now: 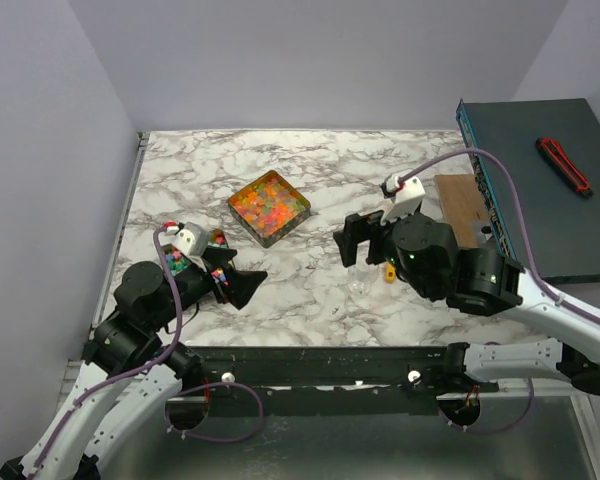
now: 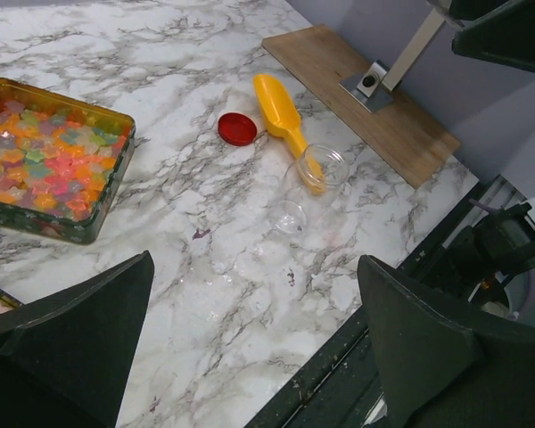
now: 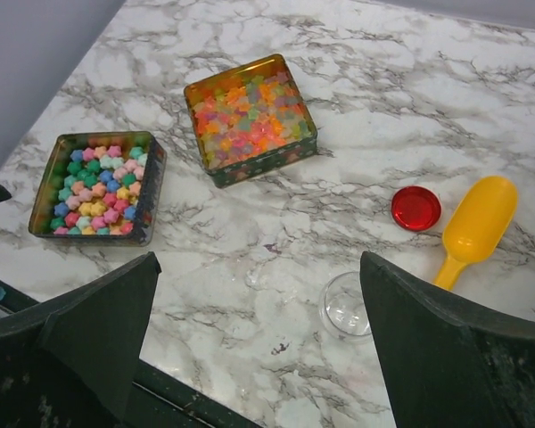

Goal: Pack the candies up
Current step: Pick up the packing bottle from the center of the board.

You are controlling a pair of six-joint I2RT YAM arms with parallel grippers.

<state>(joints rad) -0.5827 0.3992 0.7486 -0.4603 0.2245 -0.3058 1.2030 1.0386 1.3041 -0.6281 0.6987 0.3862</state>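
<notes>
Top external: both arms sit at the near edge of the counter [image 1: 380, 160], and neither holds anything.
Left end effector [image 2: 257, 294]: fingers spread wide, empty, over the near-left part of the counter.
Right end effector [image 3: 259, 285]: fingers spread wide, empty, near the jar [image 3: 348, 308].
Jellies [image 3: 250, 111]: glossy orange, red, yellow and green; they fill the jelly tin [image 3: 263, 165] mid-counter.
Pastel sweets [image 3: 94, 187]: pink, blue, green and yellow; they fill the pastel tin [image 3: 150, 192] by the left edge, toward the near-left corner.
Jar: clear, uncapped, looks empty, right of centre toward the near edge. Can't tell if it's upright or on its side.
Cap [image 3: 416, 208]: red, lying flat, near the scoop [image 3: 473, 227] but not touching it.
Handling (judgement): the sweets are tiny, light and loose. The jellies are likely soft, slick and a bit tacky; the pastels are likely harder and prone to rolling. Pinching them one by one looks hopeless with fingers this wide.
Grip point (judgement): take the scoop by its narrow handle and steady the jar by its wall. The jar is probably slippery.
Count: 2 tins, 1 jar, 1 cap, 1 scoop, 1 wooden board [image 2: 366, 98] at the right edge. The sweets are too many to count.
</notes>
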